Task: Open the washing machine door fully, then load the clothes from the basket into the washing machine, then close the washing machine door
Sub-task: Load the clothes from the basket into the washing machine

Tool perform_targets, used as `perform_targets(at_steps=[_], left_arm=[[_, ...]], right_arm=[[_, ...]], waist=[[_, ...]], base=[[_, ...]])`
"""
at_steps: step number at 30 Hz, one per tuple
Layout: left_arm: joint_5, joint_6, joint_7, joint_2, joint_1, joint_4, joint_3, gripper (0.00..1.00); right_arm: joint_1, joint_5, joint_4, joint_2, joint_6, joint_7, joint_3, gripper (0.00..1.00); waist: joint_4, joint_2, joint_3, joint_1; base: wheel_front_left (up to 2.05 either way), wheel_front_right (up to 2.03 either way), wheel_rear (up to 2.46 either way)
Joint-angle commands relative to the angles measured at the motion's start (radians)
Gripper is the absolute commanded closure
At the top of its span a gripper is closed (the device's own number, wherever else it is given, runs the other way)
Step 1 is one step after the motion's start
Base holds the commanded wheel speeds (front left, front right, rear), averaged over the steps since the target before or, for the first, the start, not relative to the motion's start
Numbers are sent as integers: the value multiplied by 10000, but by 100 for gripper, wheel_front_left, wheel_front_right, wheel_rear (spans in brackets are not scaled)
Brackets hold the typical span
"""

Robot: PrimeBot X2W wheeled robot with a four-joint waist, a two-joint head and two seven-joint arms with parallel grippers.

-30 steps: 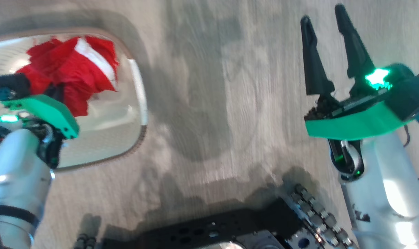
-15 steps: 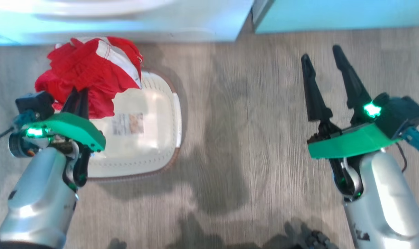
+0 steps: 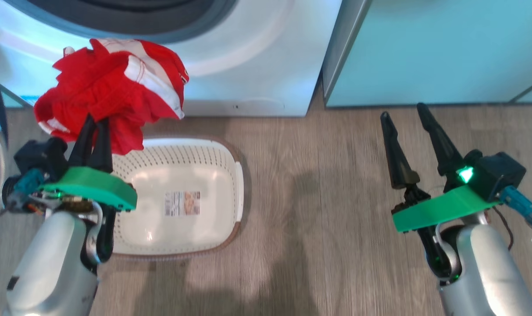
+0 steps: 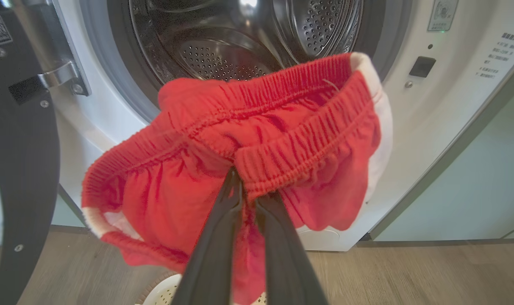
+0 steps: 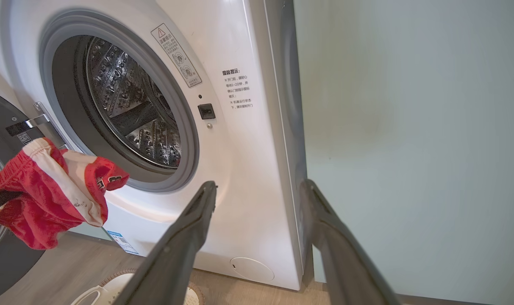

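- My left claw (image 3: pixel 94 128) is pressed shut on the clothes (image 3: pixel 112 83). The red garment with its white stripe hangs bunched from my two fingers, free in the air.
- One second ago the garment was low over the basket (image 3: pixel 237 175). Now it is lifted out, and the basket stands on the floor below with only the sticker on its bottom.
- My head has also raised its look. Before I saw mostly floor and basket; now the white front of the washing machine (image 3: pixel 257 52) is at the top of the head view. That is my camera moving, not the things.
- In my left wrist view the steel drum (image 4: pixel 240 38) is behind and above the garment. The washing machine door (image 4: pixel 23 161) stands swung open at the side.
- My right claw (image 3: pixel 402 112) stays spread wide and holds nothing, well apart from the basket.
- My judgement: opening and picking are done. Next I carry the garment through the opening, let it go inside, then close the door. A hanging fold may catch on the grey seal.
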Motion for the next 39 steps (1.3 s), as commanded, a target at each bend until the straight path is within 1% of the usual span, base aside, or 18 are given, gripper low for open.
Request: perform_targets(at_steps=[1, 6, 10, 20, 32, 39], left_arm=[[131, 102, -125, 408, 46, -457, 486, 100], [416, 295, -125, 534, 762, -1237, 559, 100], [592, 577, -108, 627, 1399, -1805, 545, 100], [748, 1093, 207, 773, 2726, -2975, 391, 100], [857, 1440, 613, 956, 3335, -3614, 282, 100], [750, 1435, 653, 958, 3314, -3568, 276, 100]], right_arm=[[57, 15, -316, 45, 0, 61, 189, 0], [326, 48, -278, 45, 0, 119, 217, 0], [585, 57, -270, 45, 0, 150, 40, 0], [1215, 81, -359, 45, 0, 300, -266, 0], [1639, 136, -526, 45, 0, 468, -359, 0], [1660, 240, -522, 45, 0, 448, -364, 0]], waist=[[28, -1, -393, 1], [-11, -1, -985, 1], [3, -1, -1391, 1], [40, -1, -2091, 1], [17, -1, -2445, 1], [12, -1, -2496, 1]], base=[[0, 0, 0], [0, 0, 0], [0, 0, 0], [0, 0, 0], [0, 0, 0], [0, 0, 0]])
